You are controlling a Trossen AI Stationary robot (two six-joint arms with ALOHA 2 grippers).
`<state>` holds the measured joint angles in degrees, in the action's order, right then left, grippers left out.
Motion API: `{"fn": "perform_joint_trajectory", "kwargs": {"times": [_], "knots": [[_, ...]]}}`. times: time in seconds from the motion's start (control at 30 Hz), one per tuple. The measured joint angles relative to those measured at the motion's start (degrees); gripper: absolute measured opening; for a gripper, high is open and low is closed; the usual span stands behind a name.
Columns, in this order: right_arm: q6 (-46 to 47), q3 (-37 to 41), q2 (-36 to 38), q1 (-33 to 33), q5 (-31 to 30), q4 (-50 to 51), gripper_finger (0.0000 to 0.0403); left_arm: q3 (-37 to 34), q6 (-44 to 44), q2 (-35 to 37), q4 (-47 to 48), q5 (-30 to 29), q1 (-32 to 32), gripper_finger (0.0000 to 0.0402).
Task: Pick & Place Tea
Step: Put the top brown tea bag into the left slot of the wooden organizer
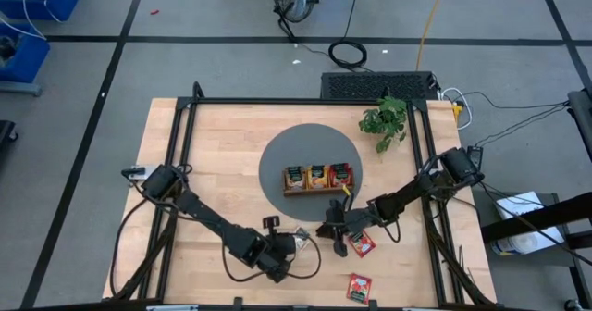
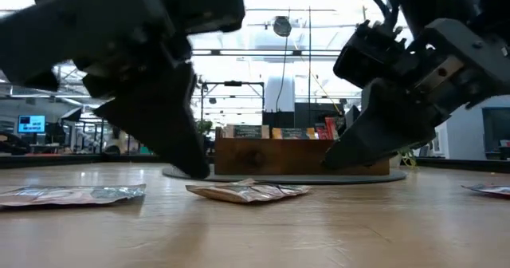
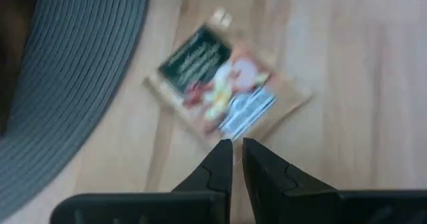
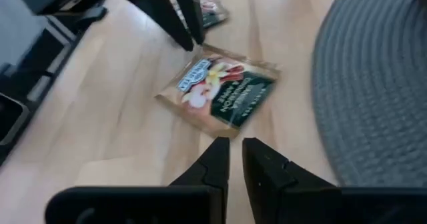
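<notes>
I see both grippers low over the tabletop (image 1: 213, 154) on either side of a pale tan tea sachet (image 3: 225, 91) that lies flat just off the edge of the round grey mat (image 4: 380, 84). The left gripper (image 3: 237, 154) and the right gripper (image 4: 235, 152) each have their fingers nearly pressed together, holding nothing. Behind them the wooden tray (image 1: 319, 187) with more sachets sits on the mat, two red sachets (image 1: 362, 244) lie on the wood nearby, and a small plant (image 1: 386, 118) stands far back.
</notes>
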<state>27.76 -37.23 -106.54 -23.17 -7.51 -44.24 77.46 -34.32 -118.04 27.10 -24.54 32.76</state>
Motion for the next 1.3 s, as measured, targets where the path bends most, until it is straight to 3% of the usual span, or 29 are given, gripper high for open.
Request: {"fn": "perform_joint_trajectory", "kwargs": {"times": [0.23, 0.53, 1.3], "knots": [[9.43, 0.00, -0.40, 0.74, 0.27, 1.40, 0.0086, -2.54, 2.70, 0.04, -6.07, 0.06, -0.16, 0.0042], [11.53, -0.22, -2.18, 0.71, 1.14, 0.01, 0.0135, -7.93, 3.97, 0.26, -15.93, 1.38, -2.07, 0.0042], [12.09, -0.09, -2.36, 1.41, 1.51, -1.80, 0.0137, -9.49, 13.33, -3.37, -32.65, 6.36, -6.01, 0.0042]]}}
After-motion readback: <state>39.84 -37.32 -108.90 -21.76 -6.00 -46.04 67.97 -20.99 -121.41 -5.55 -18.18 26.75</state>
